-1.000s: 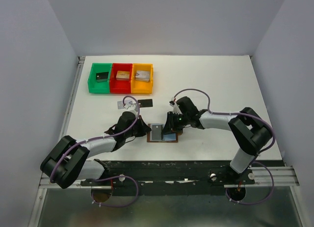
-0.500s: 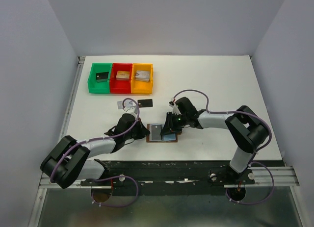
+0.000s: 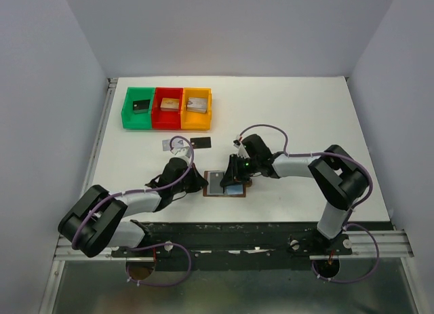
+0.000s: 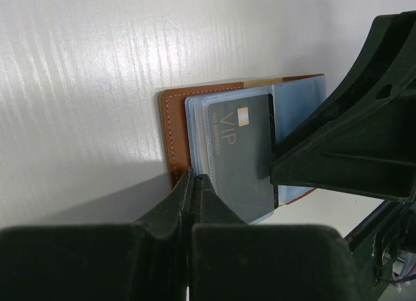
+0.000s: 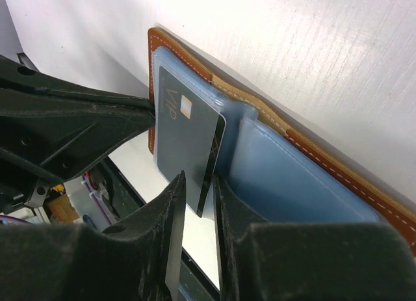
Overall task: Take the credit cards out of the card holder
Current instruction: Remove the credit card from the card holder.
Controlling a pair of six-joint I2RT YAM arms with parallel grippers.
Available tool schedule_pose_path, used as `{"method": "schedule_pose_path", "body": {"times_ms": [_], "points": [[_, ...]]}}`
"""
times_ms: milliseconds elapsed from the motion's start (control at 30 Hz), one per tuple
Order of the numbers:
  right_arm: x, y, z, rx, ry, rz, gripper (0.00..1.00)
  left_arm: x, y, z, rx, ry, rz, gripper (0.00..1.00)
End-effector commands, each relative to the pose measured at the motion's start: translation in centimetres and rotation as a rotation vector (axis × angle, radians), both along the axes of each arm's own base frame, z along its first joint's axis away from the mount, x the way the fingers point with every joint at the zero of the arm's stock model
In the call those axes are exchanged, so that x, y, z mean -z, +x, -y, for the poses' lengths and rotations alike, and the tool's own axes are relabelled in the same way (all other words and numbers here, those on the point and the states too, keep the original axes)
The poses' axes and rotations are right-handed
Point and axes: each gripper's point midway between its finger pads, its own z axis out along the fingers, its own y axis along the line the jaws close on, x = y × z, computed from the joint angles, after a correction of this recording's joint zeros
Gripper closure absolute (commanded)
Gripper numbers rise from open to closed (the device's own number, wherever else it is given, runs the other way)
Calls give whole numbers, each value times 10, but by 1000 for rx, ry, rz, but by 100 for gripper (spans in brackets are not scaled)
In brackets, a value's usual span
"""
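The brown card holder (image 3: pixel 235 192) lies open near the front edge, its blue lining up. A grey-blue credit card (image 3: pixel 216 182) marked VIP sticks partly out of its sleeve. My left gripper (image 3: pixel 203 182) is shut on the holder's left edge (image 4: pixel 171 125), pinning it down. My right gripper (image 3: pixel 232 179) straddles the card's free corner (image 5: pixel 185 129) with the jaws narrowly apart and a gap showing on both sides. A black card edge lies just under the grey one (image 5: pixel 217 145). The holder's leather rim (image 5: pixel 364 187) runs to the right.
A grey-blue card (image 3: pixel 167 145) and a black card (image 3: pixel 201 142) lie on the white table behind the holder. Green (image 3: pixel 127 110), red (image 3: pixel 157 119) and orange (image 3: pixel 207 109) trays stand at the back left, each holding a small block.
My right gripper has barely moved, its jaws opening slightly. The left gripper and the holder have stayed put.
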Motion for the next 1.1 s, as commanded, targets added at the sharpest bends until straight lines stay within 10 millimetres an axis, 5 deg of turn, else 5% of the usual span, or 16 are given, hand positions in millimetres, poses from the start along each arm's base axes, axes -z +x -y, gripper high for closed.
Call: {"method": "schedule_pose_path", "body": {"times_ms": [0, 300, 933, 1067], "points": [[-4, 1, -9, -8, 46, -4, 69, 15, -8, -2, 4, 33, -36, 100], [-17, 2, -8, 19, 79, 30, 70, 16, -9, -2, 2, 37, -37, 100], [-16, 4, 7, 33, 25, 82, 100, 20, -10, -14, -57, 61, -49, 100], [-13, 7, 14, 25, -24, 97, 100, 20, -10, -14, -62, 62, -51, 100]]}}
